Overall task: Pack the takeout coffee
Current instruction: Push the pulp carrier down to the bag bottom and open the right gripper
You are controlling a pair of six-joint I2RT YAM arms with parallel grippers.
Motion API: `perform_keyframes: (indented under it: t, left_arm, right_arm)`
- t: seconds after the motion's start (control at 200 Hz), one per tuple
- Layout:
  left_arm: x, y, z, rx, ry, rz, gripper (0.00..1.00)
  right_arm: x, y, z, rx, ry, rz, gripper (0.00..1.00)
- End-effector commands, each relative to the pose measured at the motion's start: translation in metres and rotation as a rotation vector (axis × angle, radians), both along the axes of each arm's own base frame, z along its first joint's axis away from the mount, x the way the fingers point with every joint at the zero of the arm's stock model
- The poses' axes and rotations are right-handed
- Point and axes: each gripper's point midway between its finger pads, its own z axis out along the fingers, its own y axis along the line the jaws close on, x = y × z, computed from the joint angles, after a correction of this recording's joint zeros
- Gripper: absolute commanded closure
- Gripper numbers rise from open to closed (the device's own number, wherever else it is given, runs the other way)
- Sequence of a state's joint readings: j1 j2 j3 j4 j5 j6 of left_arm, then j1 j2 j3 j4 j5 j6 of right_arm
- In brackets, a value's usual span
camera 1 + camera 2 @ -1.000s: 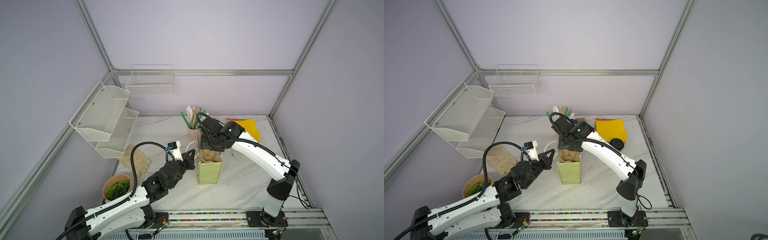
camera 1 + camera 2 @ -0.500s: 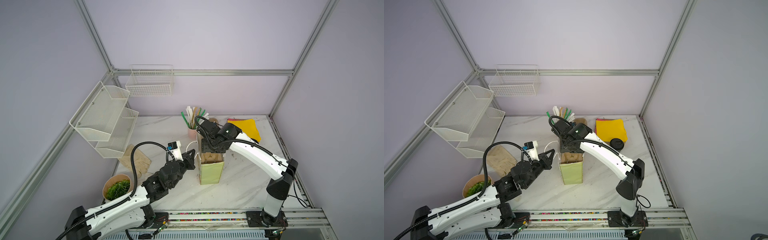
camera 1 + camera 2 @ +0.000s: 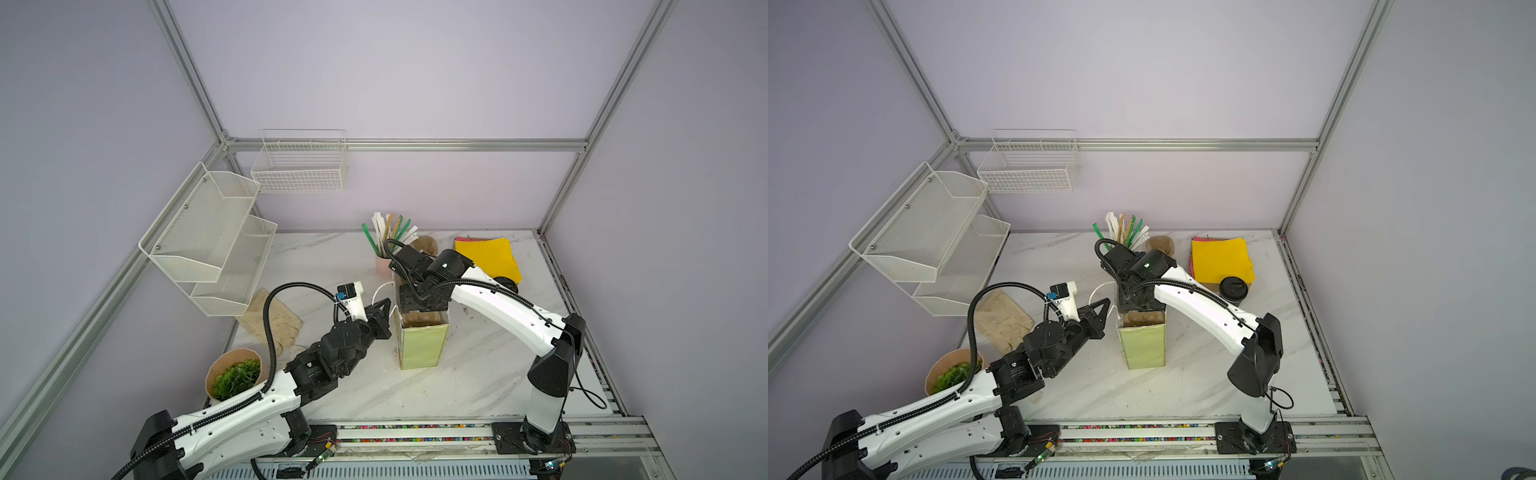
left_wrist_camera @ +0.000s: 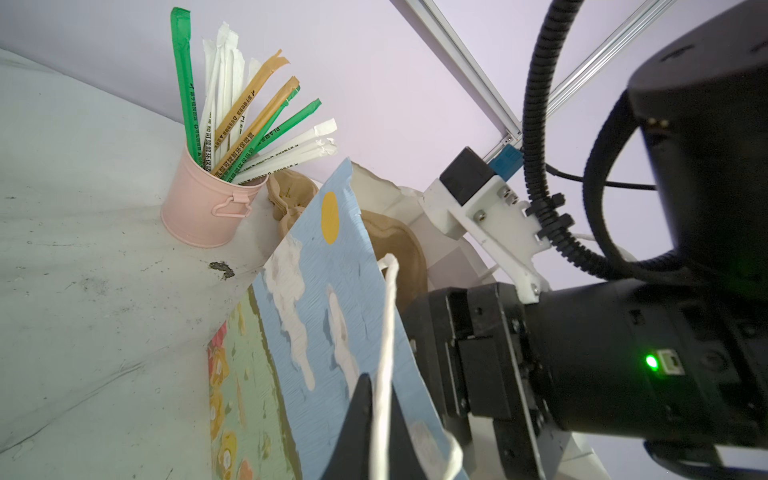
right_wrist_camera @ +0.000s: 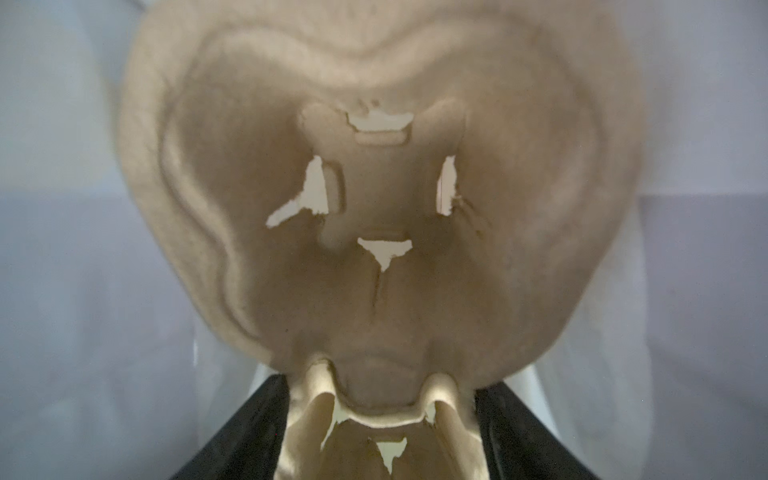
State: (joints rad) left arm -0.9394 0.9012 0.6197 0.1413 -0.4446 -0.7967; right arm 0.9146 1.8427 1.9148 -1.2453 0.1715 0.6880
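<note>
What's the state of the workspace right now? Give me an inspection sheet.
Surface: marble tabletop, scuffed; dark smudge near the pink bucket.
Job's things: lidded black coffee cup upright beside the yellow napkins, outside the paper bag; pulp cup carrier in the bag's mouth.
Clutter: wrapped straws in the bucket, gloves, potted plant, spare pulp carrier at the back.
Grippers: left gripper shut on the bag's white handle; right gripper closed wide on the pulp cup carrier.
Cables: black conduit loop over the left arm; thin cable hanging at the right arm's base.
Surroundings: mesh shelves and wire basket on the walls.
</note>
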Motion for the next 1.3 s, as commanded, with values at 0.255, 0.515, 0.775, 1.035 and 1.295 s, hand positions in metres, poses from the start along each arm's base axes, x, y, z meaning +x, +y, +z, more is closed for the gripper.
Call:
perform_keyframes:
  t: [0.255, 0.515, 0.775, 1.035, 1.295]
  left_arm:
    - [0.000, 0.003, 0.061, -0.084, -0.106, 0.015, 0.95]
    - [0.000, 0.004, 0.061, -0.080, -0.109, 0.021, 0.95]
    - [0.001, 0.001, 0.060, -0.082, -0.105, 0.013, 0.95]
    - [0.002, 0.000, 0.060, -0.079, -0.102, 0.014, 0.95]
    - [0.003, -0.004, 0.059, -0.074, -0.094, 0.007, 0.95]
  right_arm:
    - [-0.002, 0.001, -0.031, -0.063, 0.065, 0.065, 0.27]
    - [-0.005, -0.001, -0.049, -0.076, 0.103, 0.079, 0.27]
    - [-0.007, -0.008, -0.070, -0.079, 0.137, 0.078, 0.27]
    - [-0.008, -0.010, -0.088, -0.073, 0.161, 0.092, 0.26]
    - [-0.006, -0.010, -0.089, -0.081, 0.157, 0.093, 0.18]
